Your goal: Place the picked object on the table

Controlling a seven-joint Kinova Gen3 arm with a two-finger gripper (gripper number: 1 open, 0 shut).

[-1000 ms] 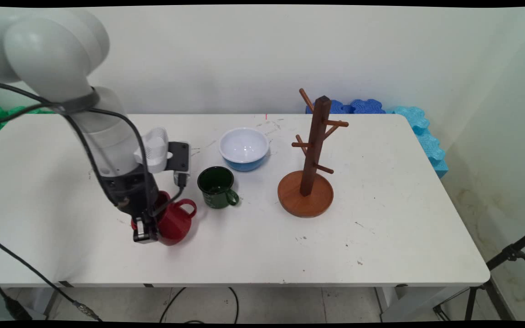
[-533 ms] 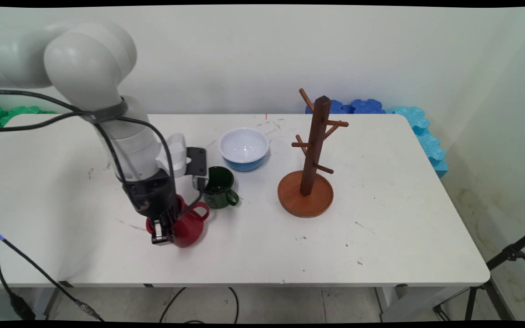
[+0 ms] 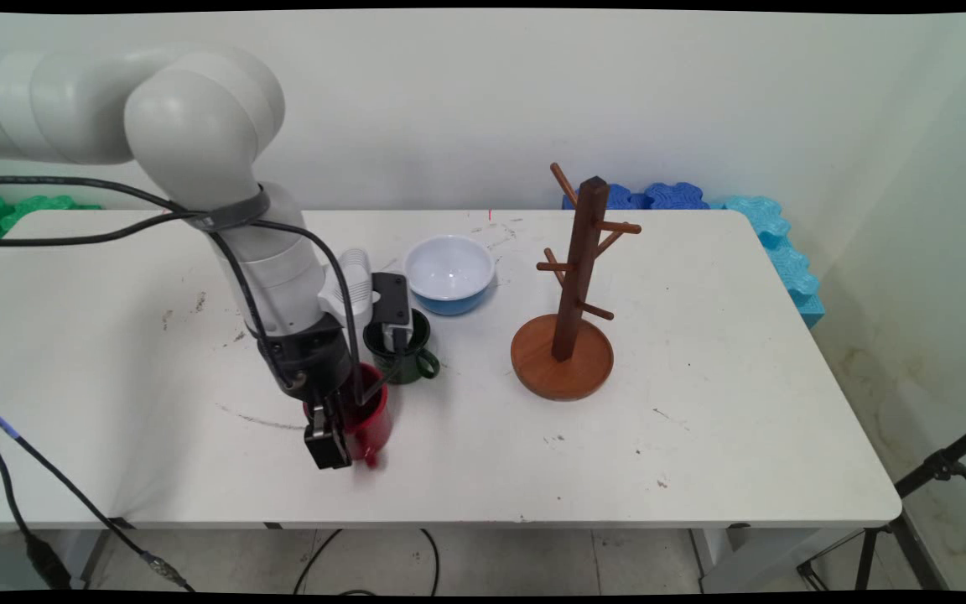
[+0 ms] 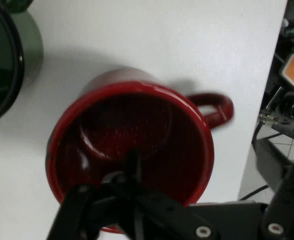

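White and scuffed with dark marks, the table (image 3: 701, 403) runs back to a plain pale wall, with blue foam mats (image 3: 751, 226) behind its far right corner and green ones (image 3: 22, 205) at far left; no writing can be read anywhere. At the near left the gripper (image 3: 328, 449) is clamped on the rim of a red mug (image 3: 368, 424), one finger (image 4: 131, 167) inside it. Just behind stands a green mug (image 3: 416, 361), then a blue bowl (image 3: 449, 273), and to the right a wooden mug tree (image 3: 563, 352).
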